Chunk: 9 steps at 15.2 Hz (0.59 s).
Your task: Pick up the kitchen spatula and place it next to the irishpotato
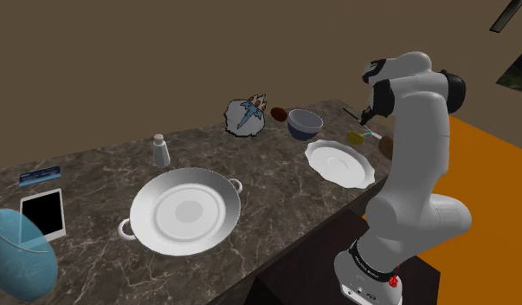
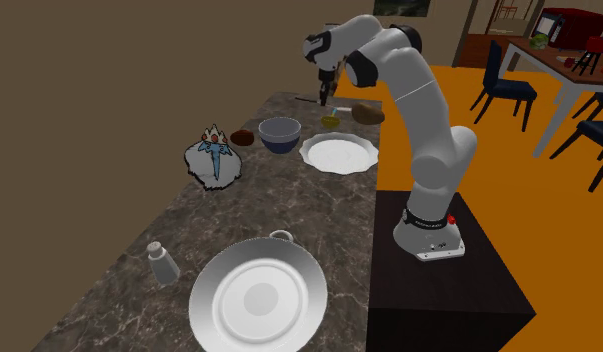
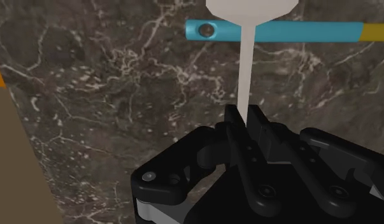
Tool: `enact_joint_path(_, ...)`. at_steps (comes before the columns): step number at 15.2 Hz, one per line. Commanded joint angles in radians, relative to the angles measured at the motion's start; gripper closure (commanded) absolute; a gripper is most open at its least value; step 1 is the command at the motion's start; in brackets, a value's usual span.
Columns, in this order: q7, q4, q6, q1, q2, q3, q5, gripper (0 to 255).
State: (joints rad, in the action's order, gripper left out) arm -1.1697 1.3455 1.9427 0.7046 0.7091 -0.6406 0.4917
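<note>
On the dark marbled bench [image 1: 276, 204] a blue-grey bowl [image 1: 305, 123] stands with its inside plain. At its 5 o'clock in the shoulder view lies a scalloped white plate [image 1: 339, 163], its face bare. A larger round plate [image 1: 185, 210] with two small handles sits well apart, toward the bowl's 8 o'clock, equally bare. A small shaker [image 1: 160, 151] stands upright at that plate's 11 o'clock.

The pincer [image 3: 244, 116] is pinching the spatula [image 3: 244, 70] by its thin white stem — the pale blade points away from the fingers, over the marble. Near the blade's root a blue-handled tool [image 3: 298, 30] with a yellow end lies crosswise, and the stem passes in front of it. Whether the spatula touches the bench I cannot tell.

In the second exterior view the pincer hangs over the far end of the bench. The brown potato [image 2: 368, 114] lies near, at the pincer's 4 o'clock, and a small yellow piece [image 2: 330, 121] lies at its 6 o'clock, between pincer and scalloped plate. At the bowl's 9 o'clock sits a dark brown lump [image 2: 242, 138], and at its 8 o'clock a crumpled white thing [image 2: 214, 158] bearing a blue figure. In the shoulder view the white arm [image 1: 415, 147] covers part of the potato.
</note>
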Motion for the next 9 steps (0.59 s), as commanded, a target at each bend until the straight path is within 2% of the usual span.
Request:
enact_joint_path(1,-0.004,0.017,0.023,-0.003,0.007,0.004,0.006,255)
enact_joint_path(9,-0.006,0.022,0.031,-0.003,0.011,0.006,0.008,255)
